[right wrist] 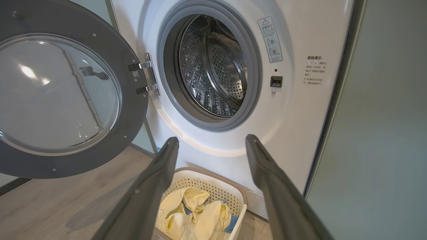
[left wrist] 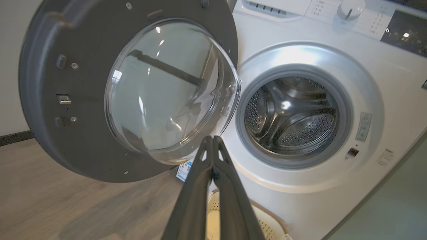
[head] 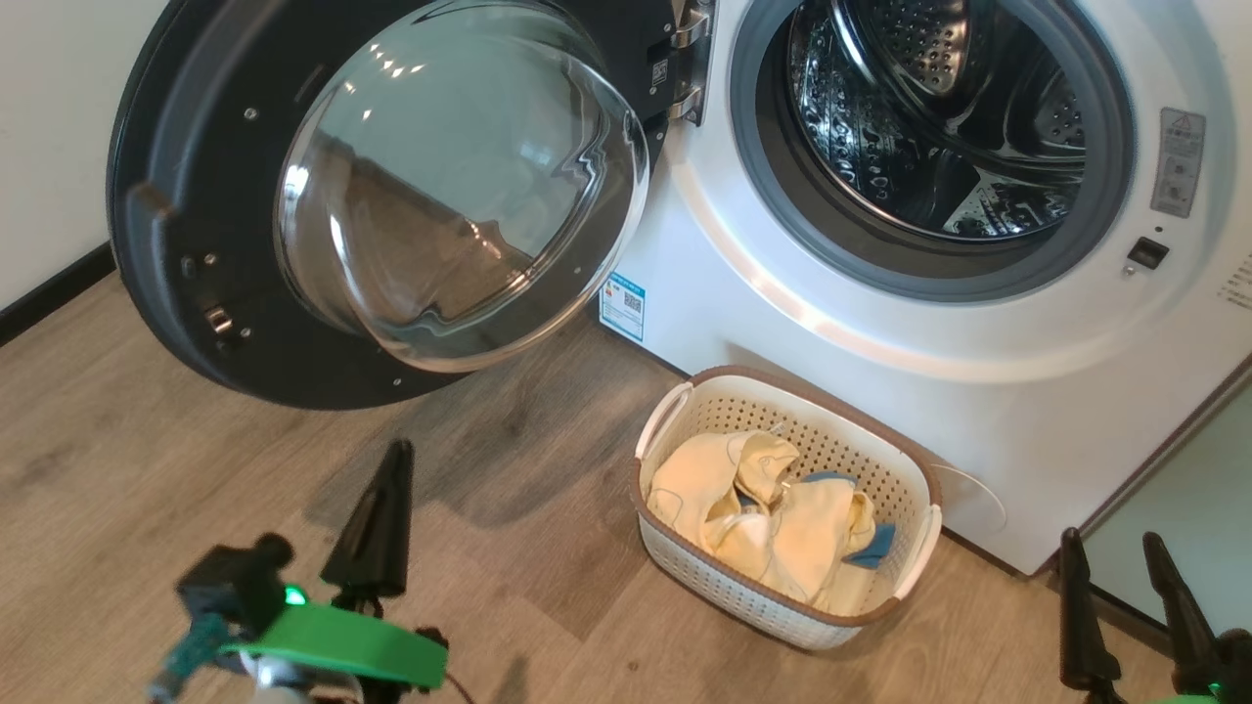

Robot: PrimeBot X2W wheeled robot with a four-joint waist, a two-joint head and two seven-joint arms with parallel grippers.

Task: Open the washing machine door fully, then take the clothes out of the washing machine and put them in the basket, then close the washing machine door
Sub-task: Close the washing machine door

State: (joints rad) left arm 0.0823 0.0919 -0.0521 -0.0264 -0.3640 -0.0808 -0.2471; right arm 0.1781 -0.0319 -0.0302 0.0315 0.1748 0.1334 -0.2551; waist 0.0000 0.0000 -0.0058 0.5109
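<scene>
The washing machine (head: 880,323) stands open, its steel drum (head: 939,108) bare inside. Its black round door (head: 186,196) with the glass bowl (head: 460,186) hangs wide to the left. Cream and pale-yellow clothes (head: 773,508) with blue patches lie in the basket (head: 910,479) on the floor below the opening. My left gripper (head: 396,450) is shut on nothing, well above the floor left of the basket and in front of the door. In the left wrist view my left gripper (left wrist: 212,138) points at the door's lower edge. My right gripper (head: 1113,540) stands open at the lower right, its fingers (right wrist: 166,153) framing the basket (right wrist: 213,180).
Wooden floor (head: 117,460) stretches to the left and front of the basket. A pale wall with a dark skirting (head: 49,288) runs behind the door. A pale green panel (head: 1184,508) flanks the washing machine on the right.
</scene>
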